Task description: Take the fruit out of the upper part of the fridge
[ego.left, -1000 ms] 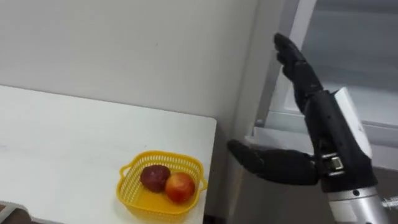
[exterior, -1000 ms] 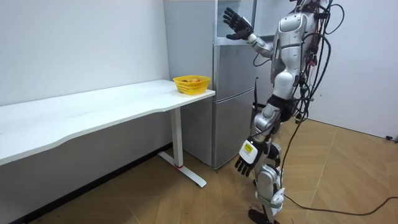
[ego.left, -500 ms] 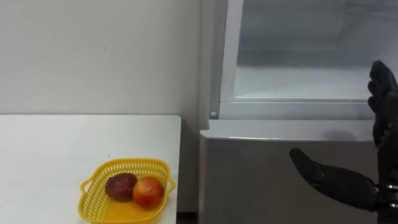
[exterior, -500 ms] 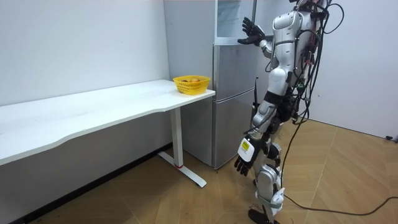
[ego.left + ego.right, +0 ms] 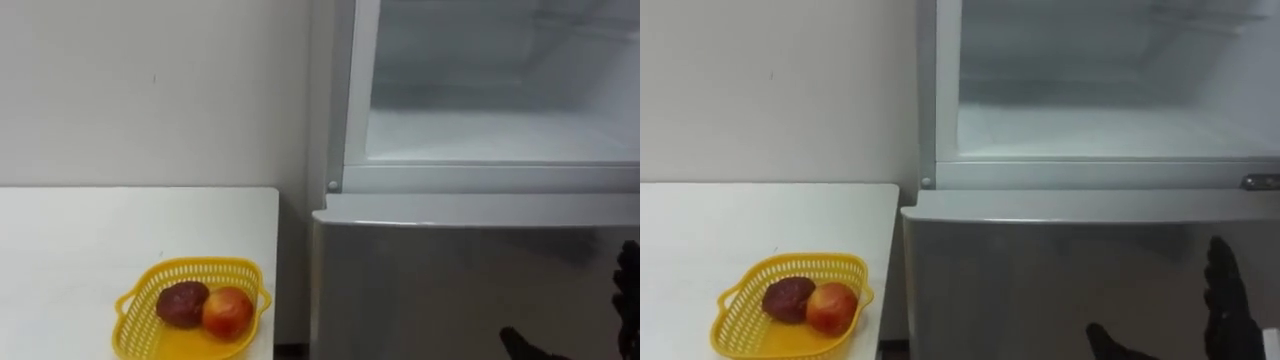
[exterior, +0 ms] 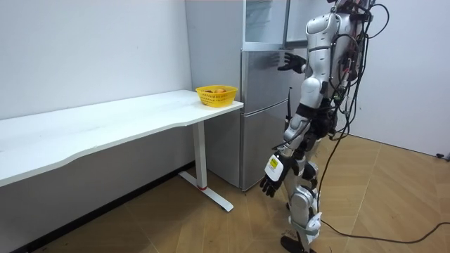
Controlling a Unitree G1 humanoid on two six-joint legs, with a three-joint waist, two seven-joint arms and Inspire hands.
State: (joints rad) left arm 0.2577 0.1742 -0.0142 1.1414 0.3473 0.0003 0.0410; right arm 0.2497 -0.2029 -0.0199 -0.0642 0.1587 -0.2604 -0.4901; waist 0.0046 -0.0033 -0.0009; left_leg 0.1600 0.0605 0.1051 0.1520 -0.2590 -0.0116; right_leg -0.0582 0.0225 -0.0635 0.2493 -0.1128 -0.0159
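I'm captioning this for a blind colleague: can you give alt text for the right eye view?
The upper fridge compartment stands open above the shut grey lower door, with the robot's right hand, fingers straight, low in front of that door. To the left, a yellow basket holding two reddish fruits sits on a white table.

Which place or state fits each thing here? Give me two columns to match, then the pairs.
1 yellow basket
2 upper fridge compartment
3 lower fridge door
4 right hand

A shut
B on the white table
C fingers spread before the lower fridge door
D interior showing

Pairs: 1-B, 2-D, 3-A, 4-C.
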